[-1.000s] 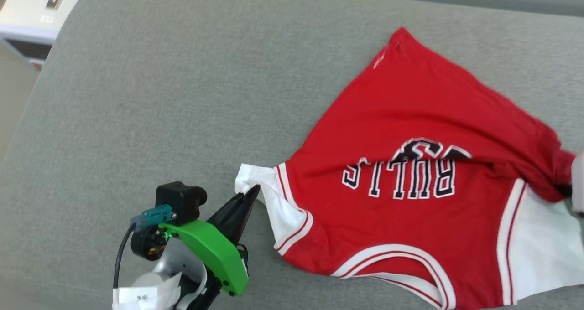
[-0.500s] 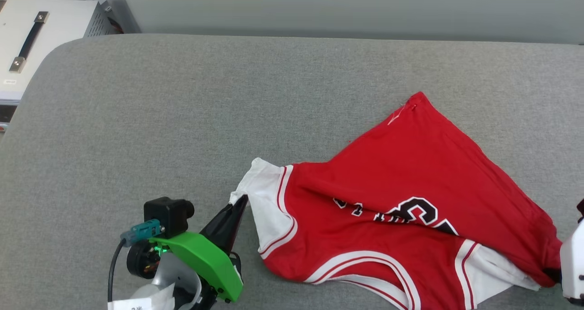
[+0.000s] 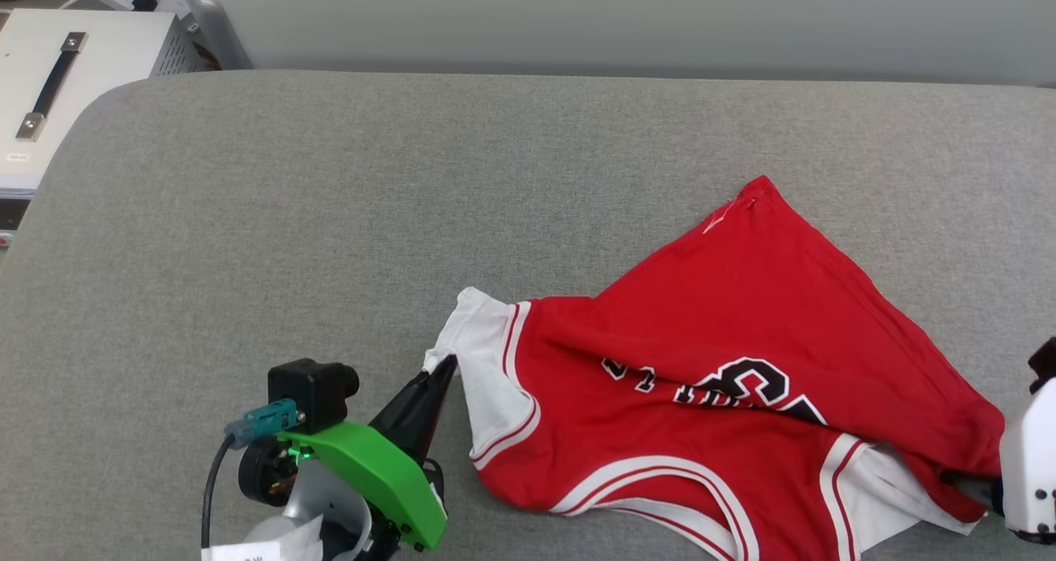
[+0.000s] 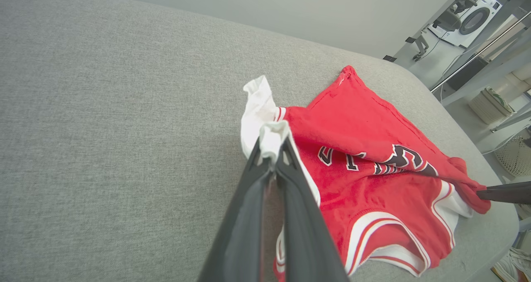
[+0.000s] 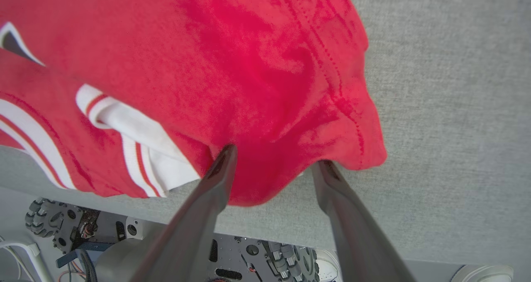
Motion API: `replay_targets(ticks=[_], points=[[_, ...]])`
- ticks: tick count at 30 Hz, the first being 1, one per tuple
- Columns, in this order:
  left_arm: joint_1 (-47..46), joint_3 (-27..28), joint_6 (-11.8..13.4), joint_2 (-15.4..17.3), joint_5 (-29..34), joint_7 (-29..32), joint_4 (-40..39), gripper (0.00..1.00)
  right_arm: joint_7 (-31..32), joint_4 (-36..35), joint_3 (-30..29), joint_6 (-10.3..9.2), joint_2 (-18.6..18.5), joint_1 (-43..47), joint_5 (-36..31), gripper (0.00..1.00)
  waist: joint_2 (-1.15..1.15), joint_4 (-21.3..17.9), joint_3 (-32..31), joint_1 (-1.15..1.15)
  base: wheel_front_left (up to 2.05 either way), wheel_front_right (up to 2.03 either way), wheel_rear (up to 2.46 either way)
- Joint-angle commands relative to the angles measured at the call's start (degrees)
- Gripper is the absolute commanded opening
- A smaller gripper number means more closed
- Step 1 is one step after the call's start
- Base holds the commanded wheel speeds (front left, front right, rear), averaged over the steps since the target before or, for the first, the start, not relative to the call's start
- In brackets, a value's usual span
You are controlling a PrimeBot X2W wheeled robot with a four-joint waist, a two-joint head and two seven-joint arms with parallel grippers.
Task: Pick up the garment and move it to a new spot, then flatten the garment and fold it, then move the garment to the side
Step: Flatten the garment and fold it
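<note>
Surface: grey fabric-covered desk (image 3: 330,214), pale wall (image 3: 577,16) behind, white metal box with a handle (image 3: 58,91) past its far left corner.
Garment: red jersey T-shirt with white sleeves and striped trim (image 3: 726,297), rumpled on the desk's near right part, its body flopped over the black-white lettering (image 3: 726,384).
Left claw (image 4: 269,149): mine, clenched on the white sleeve (image 4: 265,108).
Right claw (image 5: 276,157): fingers spread, red hem (image 5: 352,120) loose between them, nothing pinched.
Progress: I judge the shirt set down. Flattening looks barely started, and folding and moving it aside are left.
</note>
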Motion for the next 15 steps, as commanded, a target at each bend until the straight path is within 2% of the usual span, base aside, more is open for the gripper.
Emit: replay_targets(ticks=[1,8,15], points=[[-0.3,-0.1,0.0,0.3,0.2,0.1,-0.5,0.00,0.7,-1.6,0.2,-0.05,-0.5,-1.3,0.6,1.00,0.00,0.3,0.1,0.00,0.00,0.00,0.00],[-1.3,-1.2,0.3,0.2,1.0,1.1,-3.6,0.00,5.7,-8.9,1.1,-0.05,-1.6,-9.1,2.1,1.00,0.00,3.0,2.4,0.00,0.00,0.00,0.00],[-3.7,-2.8,0.6,-0.7,2.2,2.1,-6.8,0.00,10.1,-7.4,3.1,-0.05,-0.4,-21.1,0.0,1.00,0.00,7.0,7.1,0.00,0.00,0.00,0.00]])
